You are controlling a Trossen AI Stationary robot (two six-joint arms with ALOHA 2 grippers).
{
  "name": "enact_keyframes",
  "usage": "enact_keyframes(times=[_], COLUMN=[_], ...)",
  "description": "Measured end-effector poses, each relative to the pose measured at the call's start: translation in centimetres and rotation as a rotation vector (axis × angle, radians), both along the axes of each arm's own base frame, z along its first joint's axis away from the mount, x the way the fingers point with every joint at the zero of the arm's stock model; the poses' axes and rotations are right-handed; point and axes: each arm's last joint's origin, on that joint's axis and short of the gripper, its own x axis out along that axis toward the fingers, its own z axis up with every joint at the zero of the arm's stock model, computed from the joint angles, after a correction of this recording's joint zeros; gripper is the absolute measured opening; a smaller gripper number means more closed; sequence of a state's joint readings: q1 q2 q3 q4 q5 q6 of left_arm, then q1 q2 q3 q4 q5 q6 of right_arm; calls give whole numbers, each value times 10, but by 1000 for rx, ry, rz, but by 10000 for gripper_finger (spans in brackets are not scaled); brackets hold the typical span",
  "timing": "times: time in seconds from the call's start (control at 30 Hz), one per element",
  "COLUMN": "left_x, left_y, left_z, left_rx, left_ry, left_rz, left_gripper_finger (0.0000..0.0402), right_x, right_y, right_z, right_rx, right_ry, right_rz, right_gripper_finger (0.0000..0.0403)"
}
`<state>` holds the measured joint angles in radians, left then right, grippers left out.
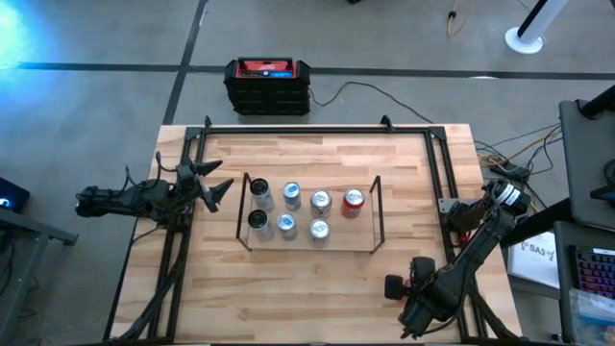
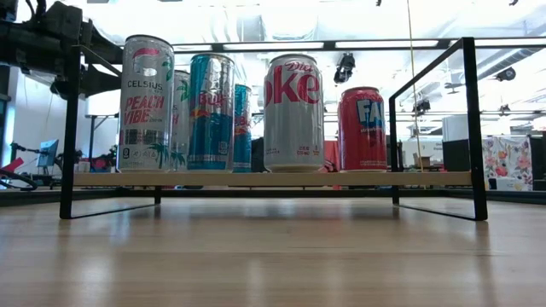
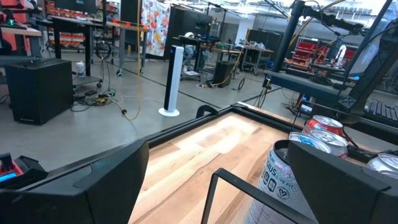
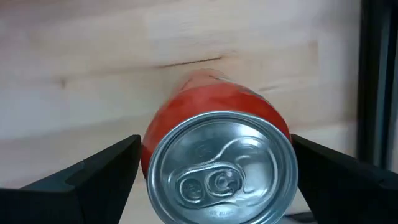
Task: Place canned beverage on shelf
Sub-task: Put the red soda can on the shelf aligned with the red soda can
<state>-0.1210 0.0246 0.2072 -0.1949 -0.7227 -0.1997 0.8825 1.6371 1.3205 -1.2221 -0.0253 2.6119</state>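
At the table's (image 1: 288, 288) near right corner, your right gripper (image 4: 216, 150) points down over the red can (image 4: 217, 168), whose lid faces the wrist camera with bare wood behind it. I cannot tell whether the can is clamped or only straddled. That is your first risk: a smooth round can held lightly or off-centre is likely to slip or swing once it leaves the table. The black tubular frame (image 1: 444, 192) runs close along this right edge, so a wide swing could catch the arm or the can on it. Farther in, at the table's middle, the shelf (image 1: 309, 249) already carries seven cans, and the only free place (image 1: 352, 231) is at its near right corner. That place is tight. The shelf's right end frame (image 1: 379, 207) stands on one side, the Coke can (image 1: 319, 229) is just beside it on the other, and the shelved red can (image 1: 353, 199) is directly behind. If you come in low you may strike the end frame, and if you drift you may push a neighbour into the row. If you set the can half on the deck's edge, it will probably tip. Along the table's left edge your left gripper (image 1: 207, 183) waits, spread wide and holding nothing, just short of the shelf's left end.
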Motion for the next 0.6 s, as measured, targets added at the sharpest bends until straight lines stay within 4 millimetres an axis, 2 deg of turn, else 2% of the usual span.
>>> enact_keyframes(times=[0.37, 0.6], left_x=[0, 0], left_y=[0, 0], left_z=[0, 0], left_rx=[0, 0], left_ry=[0, 0], left_rz=[0, 0], left_gripper_finger=[368, 368], right_x=[0, 0], right_y=[0, 0], right_z=[0, 0], right_rx=[36, 53], right_ry=[18, 26], right_rz=[727, 1054], right_gripper_finger=[382, 382])
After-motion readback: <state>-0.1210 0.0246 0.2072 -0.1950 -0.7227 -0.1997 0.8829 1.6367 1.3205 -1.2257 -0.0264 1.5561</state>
